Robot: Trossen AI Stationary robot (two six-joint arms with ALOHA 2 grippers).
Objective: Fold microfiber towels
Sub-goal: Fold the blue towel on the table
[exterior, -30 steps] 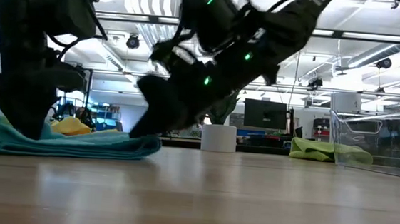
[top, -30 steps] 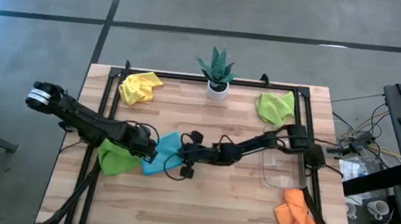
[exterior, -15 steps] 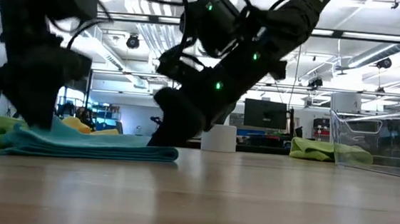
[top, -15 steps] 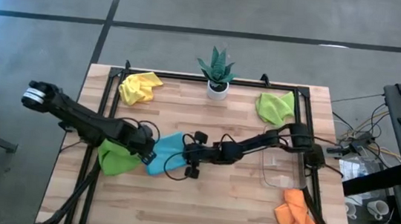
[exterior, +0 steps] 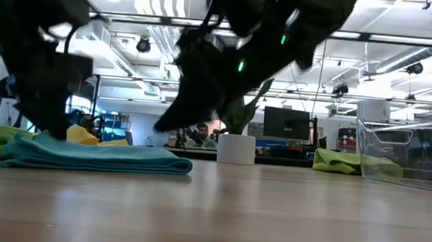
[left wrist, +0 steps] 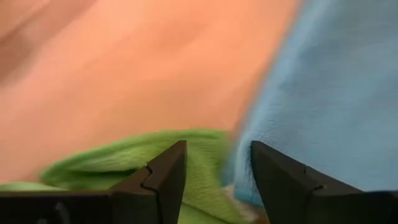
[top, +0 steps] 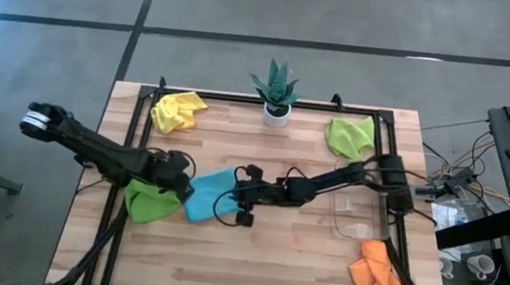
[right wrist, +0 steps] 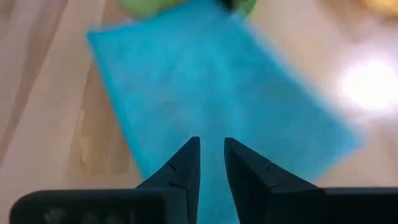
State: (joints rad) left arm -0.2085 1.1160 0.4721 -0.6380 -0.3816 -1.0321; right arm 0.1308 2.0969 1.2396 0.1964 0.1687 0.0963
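The left gripper (top: 178, 174) hangs over the seam where the light blue towel (top: 208, 194) meets a lime green towel (top: 149, 202). Its fingers (left wrist: 163, 180) stand apart with nothing between them; past their tips the green cloth lies to one side and the blue cloth to the other, the two touching. In the low view this gripper (exterior: 50, 119) stands just above the near end of the blue towel (exterior: 97, 156).

The right gripper (top: 233, 195) is at the opposite edge of the same blue towel, raised off it. Its fingers (right wrist: 180, 171) are nearly together, a thin gap between them, gripping nothing, and the blue towel (right wrist: 217, 106) lies flat on the wooden table (top: 262, 257) ahead of them as a folded rectangle. In the low view its tip (exterior: 174, 118) is clear of the cloth.

Farther out from both grippers, a yellow towel (top: 177, 110) sits crumpled at the far left corner, a second lime green towel (top: 349, 135) at the far right, and an orange towel (top: 376, 279) at the near right corner. A clear plastic tray (top: 357, 215) lies beside the right arm, and a small potted plant (top: 277, 91) stands at the far edge.
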